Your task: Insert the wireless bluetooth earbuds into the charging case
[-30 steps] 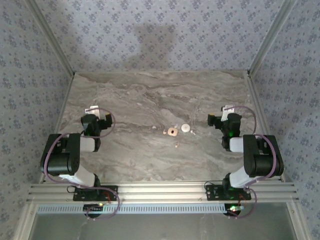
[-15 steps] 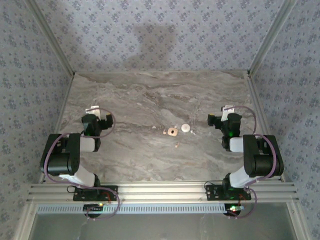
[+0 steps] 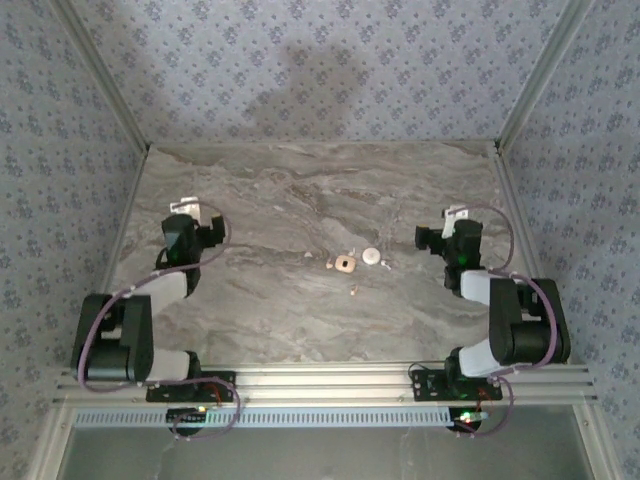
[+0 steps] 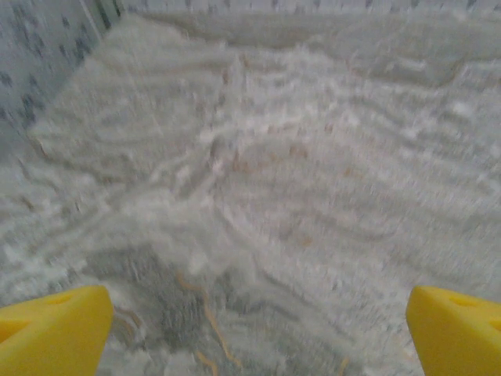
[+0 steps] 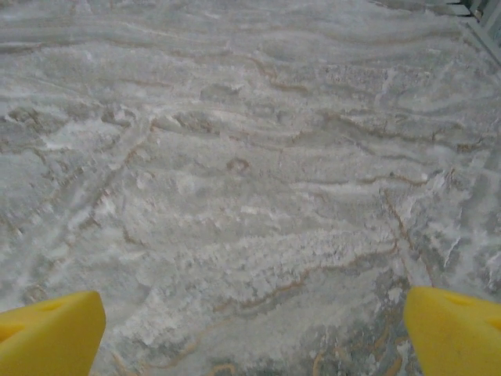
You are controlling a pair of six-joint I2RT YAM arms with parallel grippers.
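Observation:
The peach charging case (image 3: 344, 264) lies in the middle of the marble table, with its darker hollow facing up. Tiny pale earbuds lie scattered around it: one in front (image 3: 354, 292), one to its left (image 3: 307, 256), one to the right (image 3: 386, 265). My left gripper (image 3: 188, 222) hovers well to the left of the case. In the left wrist view it (image 4: 250, 337) is open, its yellow fingertips (image 4: 51, 329) wide apart over bare, blurred marble. My right gripper (image 3: 452, 228) sits well to the right of the case, and in the right wrist view it (image 5: 250, 337) is open and empty.
A plain white round disc (image 3: 371, 256) rests just right of the case. Patterned walls with metal rails (image 3: 128, 190) close in the table on the left, right and far sides. Both arm bases stand on the aluminium rail (image 3: 320, 380) at the near edge.
The left arm has stretched out, carrying its gripper a little toward the far side; its wrist view is motion-blurred. The right arm has shifted only slightly. The case and earbuds have not moved.

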